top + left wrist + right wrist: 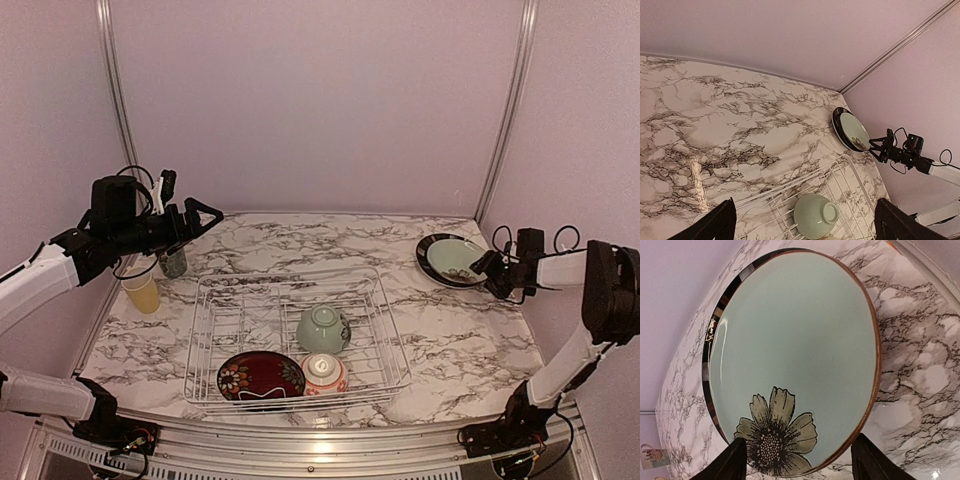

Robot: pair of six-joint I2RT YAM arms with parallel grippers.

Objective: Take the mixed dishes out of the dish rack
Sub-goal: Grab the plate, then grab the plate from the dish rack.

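The white wire dish rack (385, 330) stands mid-table. In it lie a pale green bowl (322, 328) upside down, a red-striped white bowl (324, 372) and a dark red floral plate (260, 375). A teal floral plate (452, 258) rests on a black-rimmed plate (710, 340) at the back right of the table. My right gripper (483, 265) is open at that stack's right edge; the teal plate's (795, 350) near rim shows between its fingers (732, 460) without touching them. High over the rack's back left corner, my left gripper (205, 215) hangs open and empty.
A yellow cup (143, 290) and a patterned tall cup (174, 260) stand on the table left of the rack. Purple walls close the back and both sides. Bare marble lies behind the rack (840, 170) and between it and the plates (852, 131).
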